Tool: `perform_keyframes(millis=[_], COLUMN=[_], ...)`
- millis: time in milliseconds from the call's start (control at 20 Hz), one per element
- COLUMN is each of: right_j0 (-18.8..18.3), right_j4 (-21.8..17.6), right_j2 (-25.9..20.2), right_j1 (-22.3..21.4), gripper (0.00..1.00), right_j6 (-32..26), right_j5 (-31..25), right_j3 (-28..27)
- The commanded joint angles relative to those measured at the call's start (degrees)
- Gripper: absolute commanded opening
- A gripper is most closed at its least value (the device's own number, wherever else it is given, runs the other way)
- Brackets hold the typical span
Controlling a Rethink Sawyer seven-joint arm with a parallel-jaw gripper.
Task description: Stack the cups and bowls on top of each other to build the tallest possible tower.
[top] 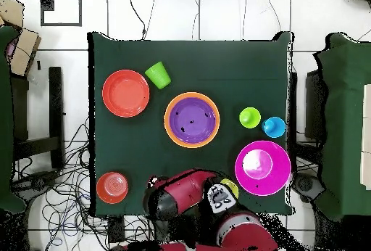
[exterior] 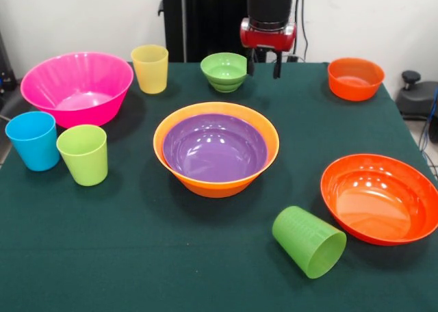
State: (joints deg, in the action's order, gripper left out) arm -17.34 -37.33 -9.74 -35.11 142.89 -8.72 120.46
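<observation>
My gripper [exterior: 264,62] hangs just above the table's [exterior: 137,257] green cloth at my own edge of it, its two short black fingers [exterior: 277,67] apart with nothing between them. In the front view the small green bowl [exterior: 224,71] sits upright right beside the finger on that side; whether they touch I cannot tell.

Out in front of my gripper, toward the middle of the table, stands the large orange bowl [exterior: 216,148] with the purple bowl [exterior: 215,148] nested inside it, both mouth up, rims nearly level. That pair is all of the tower that is stacked.

The yellow cup [exterior: 150,68] stands upright, mouth up, beyond the small green bowl from my gripper, and past it is the large pink bowl [exterior: 77,87], also mouth up. Farther out on that same side the blue cup [exterior: 34,140] and the lime green cup [exterior: 83,154] stand upright just beside each other, long axes vertical.

The darker green cup [exterior: 309,241] lies on its side, well away from my gripper across the table. Its long axis runs slantwise over the cloth, open mouth pointing away from me, base toward the stacked bowls. Just beside it rests the wide shallow red-orange bowl [exterior: 380,198], upright.

The small orange bowl [exterior: 355,78] sits upright on my gripper's other side, well apart from it.
</observation>
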Motion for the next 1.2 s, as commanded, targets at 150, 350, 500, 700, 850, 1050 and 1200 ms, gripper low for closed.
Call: perform_keyframes(millis=[150, 350, 500, 700, 850, 1050, 1200], right_j0=[-3.67, -4.01, -3.75, 1.67, 7.69, 12.52, 14.17], right_j4=[-5.04, -8.78, -10.50, -12.97, -13.05, -10.93, -9.96], right_j2=[-6.06, -4.05, -3.02, 2.66, 8.80, 14.05, 16.17], right_j1=[-2.06, 0.70, 1.39, 6.55, 12.77, 16.61, 17.82], gripper=[1.00, 1.00, 1.00, 1.00, 1.00, 1.00, 1.00], right_j6=[-5.93, -4.88, -3.48, 1.05, 3.62, 3.18, 2.21], right_j5=[-1.11, 2.22, 3.60, 9.32, 15.54, 20.64, 22.85], right_j3=[3.60, 2.86, 3.01, -0.53, -5.10, -7.39, -7.69])
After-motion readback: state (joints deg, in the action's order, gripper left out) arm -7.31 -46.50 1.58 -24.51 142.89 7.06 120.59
